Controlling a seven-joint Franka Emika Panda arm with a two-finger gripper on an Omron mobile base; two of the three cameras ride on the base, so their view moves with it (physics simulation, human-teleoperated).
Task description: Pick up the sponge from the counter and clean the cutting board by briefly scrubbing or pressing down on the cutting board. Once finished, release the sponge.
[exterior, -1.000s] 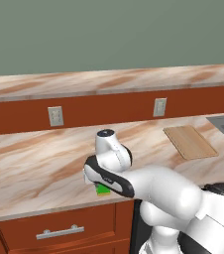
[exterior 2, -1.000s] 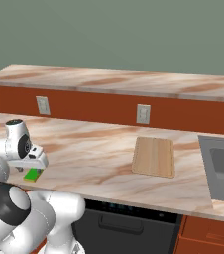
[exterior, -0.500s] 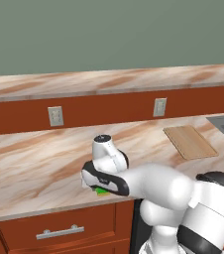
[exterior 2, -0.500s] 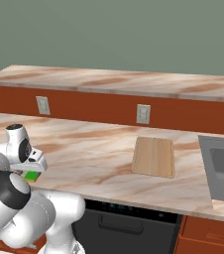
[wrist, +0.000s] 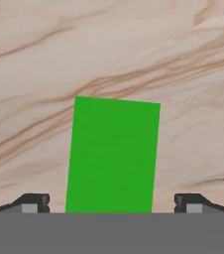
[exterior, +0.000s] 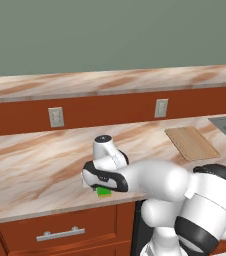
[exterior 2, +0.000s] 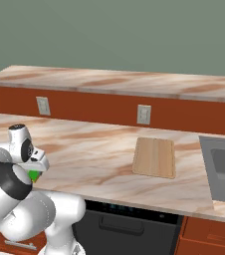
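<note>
The green sponge point(wrist: 113, 156) lies flat on the marble counter point(exterior: 35, 165), near its front edge. My gripper point(wrist: 112, 202) hangs straight over it, open, with one dark fingertip point(wrist: 32, 203) on each side of the sponge and a gap left on both sides. From the base cameras, the hand point(exterior: 105, 175) covers most of the sponge point(exterior: 104, 191), and a green corner point(exterior 2: 33, 175) peeks out below it. The tan cutting board point(exterior: 191, 142) rests bare on the counter far to the right point(exterior 2: 155, 156).
A sink point(exterior 2: 224, 167) is set into the counter right of the board. Two wall outlets point(exterior: 56, 116) point(exterior: 160, 107) sit on the red-brown backsplash under a higher marble ledge point(exterior: 110, 80). Drawers point(exterior: 60, 233) and a dishwasher point(exterior 2: 119, 224) are below the counter.
The hand has come down a little over the sponge, and the arm's elbow has swung higher. The sponge and the board have not moved.
</note>
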